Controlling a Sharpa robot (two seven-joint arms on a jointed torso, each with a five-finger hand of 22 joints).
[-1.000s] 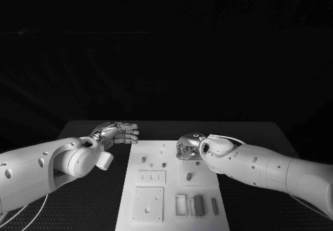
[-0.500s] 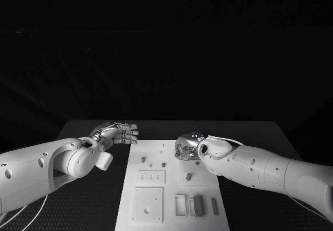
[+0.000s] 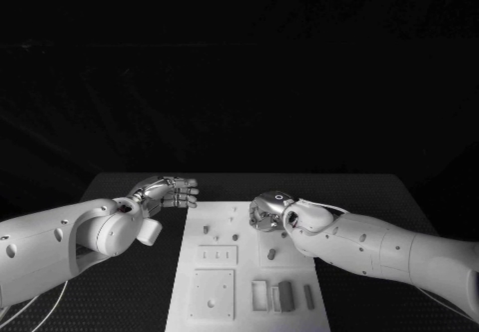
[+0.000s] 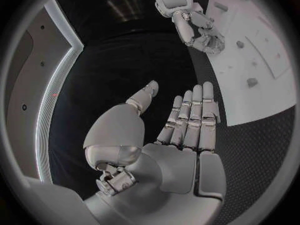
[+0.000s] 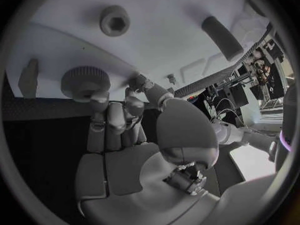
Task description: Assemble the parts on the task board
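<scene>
Black, finely textured worktop [image 3: 130, 277] under a dark background carries the white task board [image 3: 250, 315], a long plate running from near the robot to the middle of the surface. On the board lie small grey parts: a round knurled knob [image 5: 84, 82], a hex-socket piece [image 5: 114, 20] and a short cylinder [image 5: 222, 37] at the far end (all three seen from the right wrist), two small oval pegs [image 3: 207, 228] farther in, and blocks lying beside open white trays at the near right corner. Raised rectangular plates [image 3: 214, 283] mark the near left part.

Bare worktop flanks the board on both sides; the left strip is wide, and the far edge of the board stops short of the far edge of the worktop. The left edge of the board runs just beside the left robot hand [image 3: 169, 191].

Left robot hand hovers over the bare worktop beside the far left corner of the board, apart from every part; the left wrist view shows its fingers [image 4: 194, 115] straight and side by side, thumb set apart, holding nothing.

Right robot hand [image 3: 268, 209] is over the far right part of the board. In the right wrist view its fingertips [image 5: 134, 82] are curled at the knurled knob, one finger at its side, the thumb apart from it; whether they actually clamp it cannot be told.
</scene>
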